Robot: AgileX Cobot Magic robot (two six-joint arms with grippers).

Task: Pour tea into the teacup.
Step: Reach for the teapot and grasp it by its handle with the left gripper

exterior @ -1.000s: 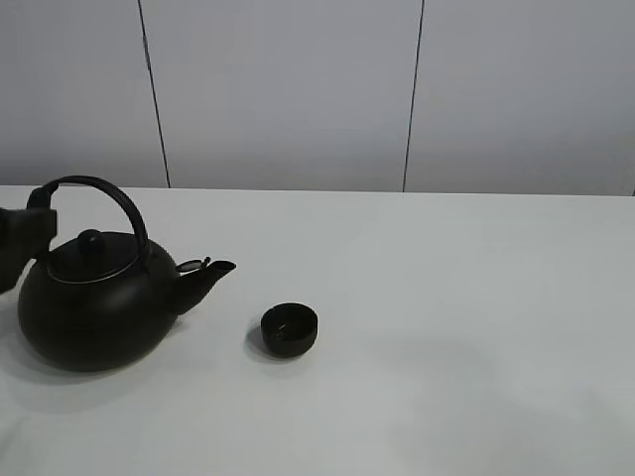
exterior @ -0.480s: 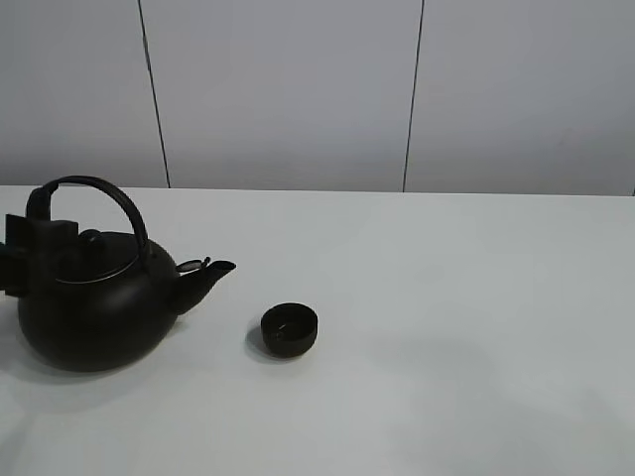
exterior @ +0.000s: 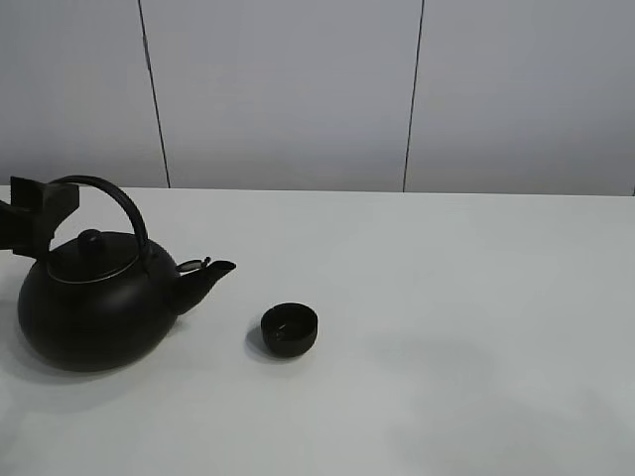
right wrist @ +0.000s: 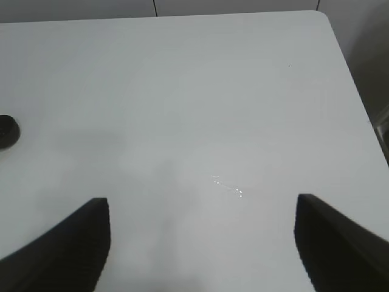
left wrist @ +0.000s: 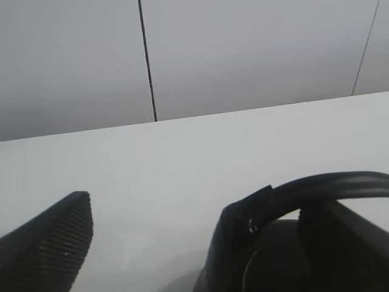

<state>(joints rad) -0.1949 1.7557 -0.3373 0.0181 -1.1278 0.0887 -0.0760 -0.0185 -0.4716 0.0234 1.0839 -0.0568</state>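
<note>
1. While your right gripper (right wrist: 202, 204) hangs over bare table (right wrist: 200, 91) with its fingers spread wide and nothing between them, it sits well away from the kettle, out past the teacup on the spout's side.
2. Your teacup (exterior: 290, 328) stands upright on the table, off the tip of the kettle's spout and a little nearer the camera, with a clear gap between the two. You cannot tell from these views whether it holds anything.
3. The kettle (exterior: 94, 297) rests flat on the table with its lid (exterior: 91, 243) on. Its spout (exterior: 203, 280) is aimed toward the teacup and its arched handle (exterior: 94, 182) stands up.
4. Your left gripper (exterior: 45, 206) is at the end of the kettle's handle farthest from the spout, about level with the top of the arch. Its wrist view shows it spread, not pinching: the ribbed finger (left wrist: 51, 243) you can see plainly stands well apart from the handle. Whether the other finger touches the handle cannot be told.
5. Behind the kettle, the table runs back to a grey panelled wall (exterior: 288, 89).
</note>
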